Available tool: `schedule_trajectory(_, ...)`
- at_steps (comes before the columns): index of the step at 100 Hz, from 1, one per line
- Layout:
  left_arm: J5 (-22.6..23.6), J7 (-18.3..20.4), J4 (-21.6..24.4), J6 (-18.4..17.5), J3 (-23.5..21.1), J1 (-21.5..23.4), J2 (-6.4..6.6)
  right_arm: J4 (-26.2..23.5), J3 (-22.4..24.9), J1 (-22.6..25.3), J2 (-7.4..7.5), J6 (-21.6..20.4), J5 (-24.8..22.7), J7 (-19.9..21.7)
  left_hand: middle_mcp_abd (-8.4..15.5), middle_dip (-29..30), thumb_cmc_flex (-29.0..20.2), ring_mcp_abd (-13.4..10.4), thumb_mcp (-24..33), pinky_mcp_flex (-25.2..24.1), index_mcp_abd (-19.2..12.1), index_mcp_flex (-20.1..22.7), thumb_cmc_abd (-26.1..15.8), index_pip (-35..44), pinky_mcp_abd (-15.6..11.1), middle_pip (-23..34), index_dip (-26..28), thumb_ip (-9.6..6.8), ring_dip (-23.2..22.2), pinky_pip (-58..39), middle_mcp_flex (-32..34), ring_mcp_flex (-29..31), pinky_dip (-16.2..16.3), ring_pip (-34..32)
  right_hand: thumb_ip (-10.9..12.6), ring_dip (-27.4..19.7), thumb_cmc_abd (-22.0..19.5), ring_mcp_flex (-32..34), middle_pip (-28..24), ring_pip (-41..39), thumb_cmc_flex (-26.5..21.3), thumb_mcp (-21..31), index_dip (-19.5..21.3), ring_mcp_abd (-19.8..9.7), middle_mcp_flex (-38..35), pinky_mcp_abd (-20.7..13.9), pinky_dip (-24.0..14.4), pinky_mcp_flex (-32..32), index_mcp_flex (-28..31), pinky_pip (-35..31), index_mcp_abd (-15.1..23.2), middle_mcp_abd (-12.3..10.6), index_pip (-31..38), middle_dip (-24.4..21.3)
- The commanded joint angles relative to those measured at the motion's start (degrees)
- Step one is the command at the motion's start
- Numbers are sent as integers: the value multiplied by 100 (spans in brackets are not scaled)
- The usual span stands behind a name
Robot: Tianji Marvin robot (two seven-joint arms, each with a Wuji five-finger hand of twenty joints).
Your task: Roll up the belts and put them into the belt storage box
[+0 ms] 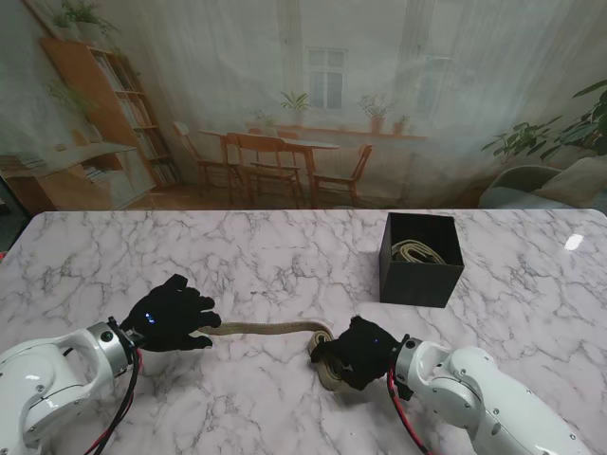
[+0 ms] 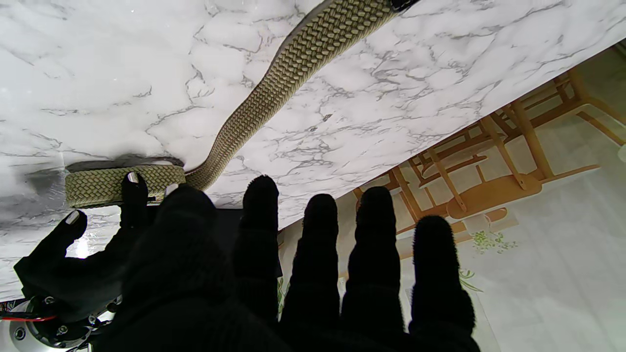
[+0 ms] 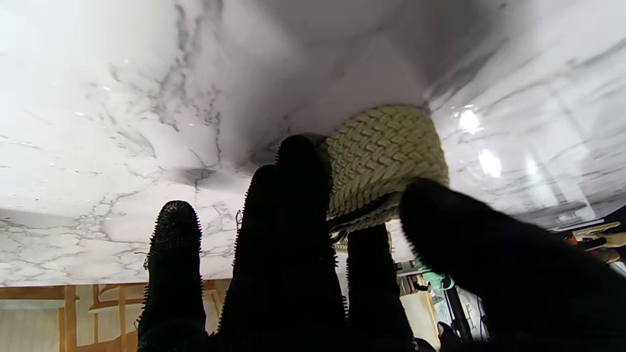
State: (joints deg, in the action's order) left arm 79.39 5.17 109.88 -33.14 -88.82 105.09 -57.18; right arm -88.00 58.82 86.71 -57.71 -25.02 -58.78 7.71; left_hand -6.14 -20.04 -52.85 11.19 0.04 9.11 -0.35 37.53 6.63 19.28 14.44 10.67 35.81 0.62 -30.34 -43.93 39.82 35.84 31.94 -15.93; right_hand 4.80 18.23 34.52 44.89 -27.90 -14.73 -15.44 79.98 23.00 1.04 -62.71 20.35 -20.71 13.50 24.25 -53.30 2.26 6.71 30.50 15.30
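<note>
The right hand (image 1: 365, 351) is closing its fingers (image 3: 303, 195) and thumb around the rolled part of the woven belt (image 1: 275, 328), gripping the coil (image 3: 386, 156) as it is standing on edge on the marble table (image 1: 285, 256). From that coil the loose tail is running flat across the table toward the left hand (image 1: 173, 313), which is hovering above the tail's far end; its fingers (image 2: 313, 244) are spreading apart, neither pinning nor grasping as far as I can judge.

Taking the coil as the landmark, the black storage box (image 1: 422, 258) is standing farther from me and to its right, well apart from it, with another rolled belt (image 1: 419, 252) already lying inside.

The step in hand appears to be the rolling itself: part of the belt is wound, and a long stretch is not yet taken up. The next move is probably calling for the right hand to turn the coil along the tail toward the left hand while keeping the turns tight, and for the left hand to be lowering and keeping the tail straight, then freeing it as the coil nears.
</note>
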Motion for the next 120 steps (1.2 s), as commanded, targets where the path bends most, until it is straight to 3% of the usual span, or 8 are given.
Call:
schedule_trajectory(1,26,61,13,33,5,29,-1,101,-53,163,89,19,-137,184,-59,23,-65,22,-56,-61,-58,131,-139,5,258,-82,60,19,54,130,-48,-105,19,99,659,-24,375,173,931,-44,-280,991,482,-619,362,-104,-80,-68,99,58,-1130,-1084,537,-302)
schedule_trajectory(10,25,63,12,43,6,32,-2,49,-41,176,105,39,-245,242,-53,21,-73,27,-59,-62,-46,139,-133,13,262,-79,63,22,52,129,-43,-99,18,96,1302,-44,596,209,938,-44,-686,997,532,-670,369,-111,-64,-22,67,58,-1130,-1157,551,-336)
schedule_trajectory(16,27,66,12,47,7,32,-2,64,-59,174,106,65,-374,148,-56,21,-71,29,-63,-64,-54,133,-138,11,262,-77,61,24,53,130,-42,-101,17,97,1203,-49,806,332,905,-95,-1241,997,607,-781,259,-179,-53,69,91,9,-1039,-1331,674,-336)
schedule_trajectory(27,23,68,7,38,10,25,-1,145,-132,147,111,130,-711,-248,-50,20,-75,21,-65,-56,-52,128,-140,13,255,-75,59,24,52,127,-41,-98,16,95,-457,-51,847,650,698,-247,-1914,992,712,-1037,-181,-337,71,239,333,-161,-650,-1743,1107,-284)
schedule_trajectory(38,14,69,-3,27,15,15,0,301,-242,71,115,163,-869,-575,-51,19,-69,27,-67,-60,-55,127,-147,13,262,-72,56,24,52,127,-34,-101,15,96,-1476,20,1154,920,673,-417,-1578,63,784,-958,-770,-242,122,306,900,-281,18,-1829,1558,-158)
schedule_trajectory(63,-15,125,-10,46,23,5,-2,544,-422,0,86,437,-843,-942,-58,19,-54,31,-70,-63,-41,130,-155,14,262,-74,51,23,51,126,-37,-103,13,97,-1561,635,714,939,165,-740,-1141,-1138,452,-7,131,646,-61,313,1268,-174,1661,-787,3278,770)
schedule_trajectory(90,-37,131,-36,47,39,-10,-2,556,-425,8,75,410,-831,-1045,-60,19,-29,25,-73,-70,-49,130,-169,8,265,-75,47,24,51,126,-36,-108,13,99,-1591,314,696,-314,569,-310,-823,-1345,-527,250,3064,713,-299,435,1976,-223,1197,145,4032,-52)
schedule_trajectory(120,-63,168,-39,26,43,-26,-1,487,-388,42,51,477,-604,-790,-61,19,0,27,-79,-70,-45,130,-181,1,267,-80,43,25,50,130,-38,-106,13,98,-1624,-372,782,-1080,942,235,-770,-1202,-681,644,4199,758,-54,318,2015,-98,1069,776,4666,-311)
